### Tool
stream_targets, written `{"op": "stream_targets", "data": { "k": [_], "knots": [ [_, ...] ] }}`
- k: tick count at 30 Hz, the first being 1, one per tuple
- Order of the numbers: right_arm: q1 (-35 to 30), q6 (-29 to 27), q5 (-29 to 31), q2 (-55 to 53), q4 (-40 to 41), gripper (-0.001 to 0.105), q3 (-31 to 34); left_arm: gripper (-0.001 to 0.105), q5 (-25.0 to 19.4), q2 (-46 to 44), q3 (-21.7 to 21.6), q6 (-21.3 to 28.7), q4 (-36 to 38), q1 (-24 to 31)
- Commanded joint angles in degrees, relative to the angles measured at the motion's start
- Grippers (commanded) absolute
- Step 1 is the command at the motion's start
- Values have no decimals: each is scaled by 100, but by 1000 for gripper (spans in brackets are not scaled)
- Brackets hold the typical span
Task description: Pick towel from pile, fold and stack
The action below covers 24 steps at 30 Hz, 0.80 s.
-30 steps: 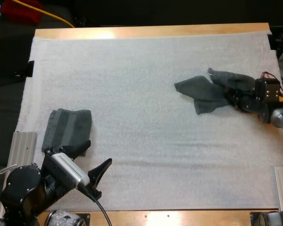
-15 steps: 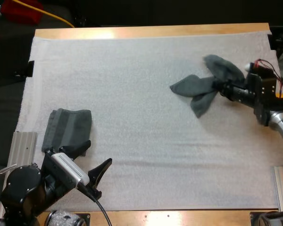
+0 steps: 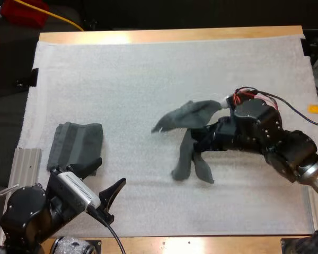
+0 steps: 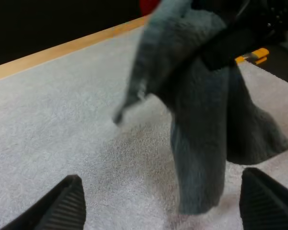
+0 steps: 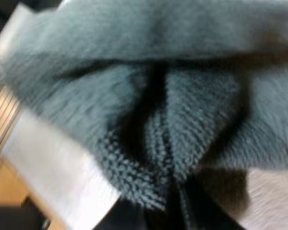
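A crumpled dark grey-green towel [image 3: 188, 135] hangs over the middle of the white mat [image 3: 148, 74], its lower ends clear of the mat. My right gripper [image 3: 204, 138] is shut on the towel [image 5: 149, 110], whose cloth bunches between the fingers. A folded towel [image 3: 76, 144] lies flat at the mat's left side. My left gripper [image 3: 107, 185] stands open near the front left, just in front of the folded towel. In the left wrist view the hanging towel [image 4: 197, 110] dangles ahead of the spread fingertips [image 4: 62, 206].
A metal rail [image 3: 22, 166] sits at the mat's left edge beside the folded towel. The wooden table edge [image 3: 169, 35] runs along the far side. Bare mat stretches across the far half and the front middle.
My right arm has swung leftward and toward the front, carrying the towel from the mat's right side to its middle. The towel now hangs lifted. The left arm has stayed put.
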Motion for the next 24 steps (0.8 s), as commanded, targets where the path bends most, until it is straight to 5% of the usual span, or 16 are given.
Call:
{"op": "stream_targets", "data": {
  "k": [1,4,8,14,16,17,20,24],
  "knots": [
    [156,-42,-4,-108,153,2,-51,66,58,5,-61,-60,-102,-32],
    [721,-50,265,-97,387,2,53,66,58,5,-61,-60,-102,-32],
    [668,-36,431,-26,327,2,118,66,58,5,-61,-60,-102,-32],
    [663,40,408,838,-571,5,116,66,58,5,-61,-60,-102,-32],
    [599,253,548,1068,-913,21,116,66,58,5,-61,-60,-102,-32],
    [504,415,664,1207,-1222,49,116,66,58,5,-61,-60,-102,-32],
    [232,472,1273,1172,-1539,97,78,66,58,5,-61,-60,-102,-32],
    [167,451,1456,889,-1369,90,79,66,58,5,-61,-60,-91,-32]
  ]
}}
